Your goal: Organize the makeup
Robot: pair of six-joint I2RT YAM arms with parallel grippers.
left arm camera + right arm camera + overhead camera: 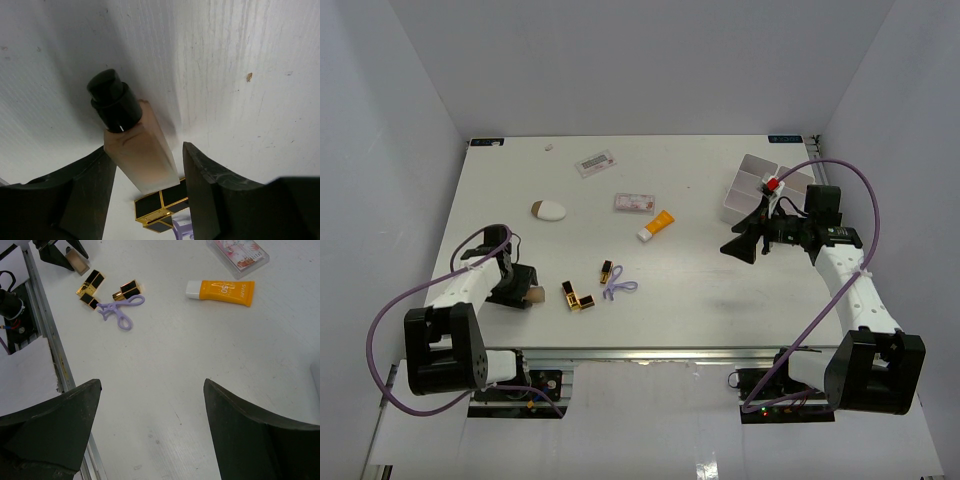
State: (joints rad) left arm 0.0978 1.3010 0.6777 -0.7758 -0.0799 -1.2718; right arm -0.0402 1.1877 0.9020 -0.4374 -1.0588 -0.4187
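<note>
A tan foundation bottle with a black cap lies between the fingers of my left gripper. The jaws stand around it, and a narrow gap shows on the right side. From above, the left gripper is low at the table's near left. Two gold-and-black lipstick tubes lie just right of it. The white-capped orange tube, a beige sponge and two flat packets lie farther back. My right gripper hangs open over bare table, with nothing between its fingers.
A white compartment tray stands at the back right, behind the right arm. A small purple looped tool lies beside the lipstick tubes. The table's metal front rail runs close to the left gripper.
</note>
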